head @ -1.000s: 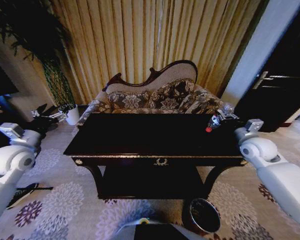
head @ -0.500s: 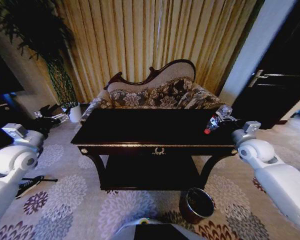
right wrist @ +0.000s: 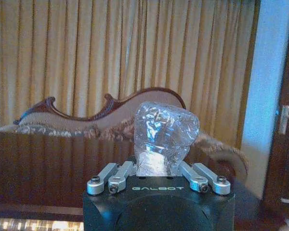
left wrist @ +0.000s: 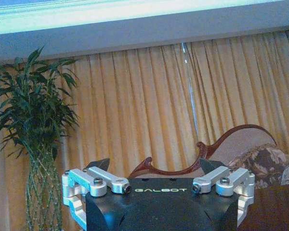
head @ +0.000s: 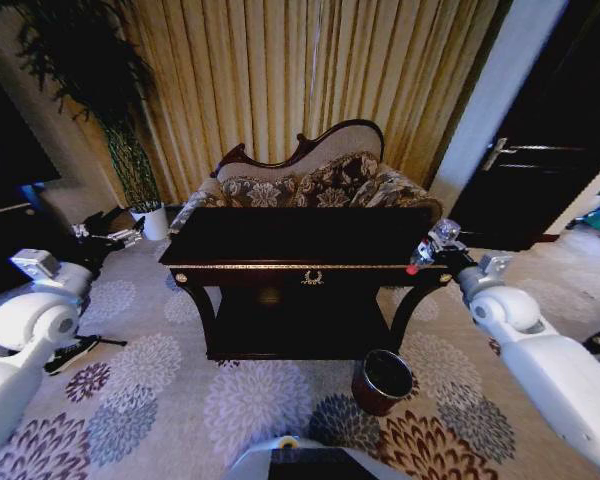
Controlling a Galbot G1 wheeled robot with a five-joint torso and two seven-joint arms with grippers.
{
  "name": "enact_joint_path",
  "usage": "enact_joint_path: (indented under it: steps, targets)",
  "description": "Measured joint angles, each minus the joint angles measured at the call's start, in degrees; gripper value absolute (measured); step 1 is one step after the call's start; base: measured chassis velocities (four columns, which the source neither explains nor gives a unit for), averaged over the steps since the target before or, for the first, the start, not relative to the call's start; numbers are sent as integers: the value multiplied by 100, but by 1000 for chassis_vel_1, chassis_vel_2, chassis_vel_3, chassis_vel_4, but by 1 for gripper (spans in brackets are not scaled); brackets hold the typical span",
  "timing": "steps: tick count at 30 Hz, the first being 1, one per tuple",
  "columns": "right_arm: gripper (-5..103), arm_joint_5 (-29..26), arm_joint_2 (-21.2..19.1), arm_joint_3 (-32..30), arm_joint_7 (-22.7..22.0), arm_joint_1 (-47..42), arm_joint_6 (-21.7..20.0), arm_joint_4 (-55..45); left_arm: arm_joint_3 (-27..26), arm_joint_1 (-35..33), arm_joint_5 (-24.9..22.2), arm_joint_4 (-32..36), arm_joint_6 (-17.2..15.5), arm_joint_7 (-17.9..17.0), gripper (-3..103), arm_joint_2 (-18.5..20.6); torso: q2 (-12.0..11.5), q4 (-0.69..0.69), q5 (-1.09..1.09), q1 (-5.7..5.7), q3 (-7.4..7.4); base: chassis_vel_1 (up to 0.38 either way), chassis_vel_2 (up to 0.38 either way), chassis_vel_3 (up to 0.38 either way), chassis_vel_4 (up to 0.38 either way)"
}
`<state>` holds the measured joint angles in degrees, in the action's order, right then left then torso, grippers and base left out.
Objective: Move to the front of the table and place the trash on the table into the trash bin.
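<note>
right tool [head: 427, 252] clamped on clear bottle [right wrist: 161, 137], red cap outward, held beside tabletop [head: 300, 235] right end, ready for carry to trash bin [head: 383, 381] on floor below. left tool [left wrist: 159, 179] spread wide, empty, parked.

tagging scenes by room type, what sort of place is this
Most likely a formal living room: an ornate patterned sofa behind a dark console table, gold floor-length curtains and a floral carpet.

The right gripper [head: 432, 250] is held forward, closed around the bottle [right wrist: 161, 139] — the left gripper [left wrist: 154, 168] is spread, raised at the side.
</note>
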<state>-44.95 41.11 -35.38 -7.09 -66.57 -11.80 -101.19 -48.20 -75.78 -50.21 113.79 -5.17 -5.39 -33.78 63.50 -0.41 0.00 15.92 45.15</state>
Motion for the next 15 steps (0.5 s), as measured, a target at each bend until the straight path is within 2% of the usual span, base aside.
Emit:
enact_joint_path:
  steps: [9, 10, 11, 12, 15]
  targets:
    - [26, 434, 534, -30, 164, -430, 96, 300, 72, -23, 173, -12, 3, -33, 100, -300, -3, 0, -2, 5, 3, 10, -2, -7, 11]
    - [26, 797, 920, 46, 236, -601, 284, 658, 72, -35, 190, -21, 5, -39, 100, -409, -3, 0, -3, 4, 2, 0, 0, 0, 0]
    - [26, 1047, 1118, 147, 256, -629, 415, 931, 72, -33, 190, -21, 4, -41, 100, -423, -2, 0, 0, 3, 1, 0, 0, 0, 0]
    - [26, 1047, 1118, 147, 256, -629, 415, 931, 72, -33, 190, -21, 4, -41, 100, -423, -2, 0, 0, 3, 1, 0, 0, 0, 0]
    - [26, 1719, 1567, 337, 339, -568, 765, 1797, 74, -25, 191, -12, 5, -45, 100, -427, -2, 0, 0, 3, 1, 0, 0, 0, 0]
